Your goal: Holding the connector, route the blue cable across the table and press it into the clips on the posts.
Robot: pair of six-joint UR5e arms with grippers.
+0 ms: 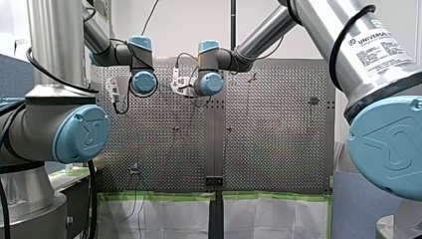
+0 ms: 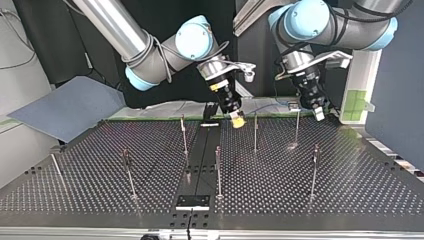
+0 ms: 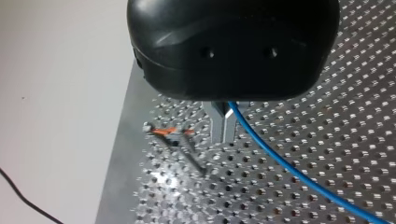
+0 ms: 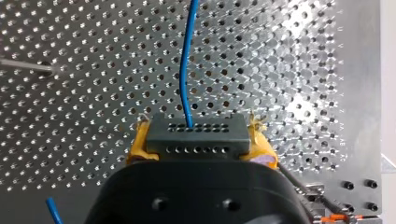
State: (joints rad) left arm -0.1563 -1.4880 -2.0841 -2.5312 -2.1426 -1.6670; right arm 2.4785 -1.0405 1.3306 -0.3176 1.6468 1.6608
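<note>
The connector (image 4: 196,139), a dark grey block with rows of small holes, is clamped between the yellow pads (image 4: 139,144) of the robot's right gripper (image 2: 238,120); in the top view that gripper hangs just above the perforated table (image 2: 350,185), close to its far edge and a little right of the middle; the blue cable (image 4: 186,70) leaves the connector's face and runs ahead over the table; the left gripper (image 3: 223,129) has its metal fingers (image 3: 217,122) pressed together on the blue cable, which trails away from them low over the holes; in the top view the left gripper is at the far right; an orange clip (image 3: 164,132) sits near its fingers in the left wrist view; slim posts (image 2: 255,132) stand upright across the table, most of them nearer than both grippers.
</note>
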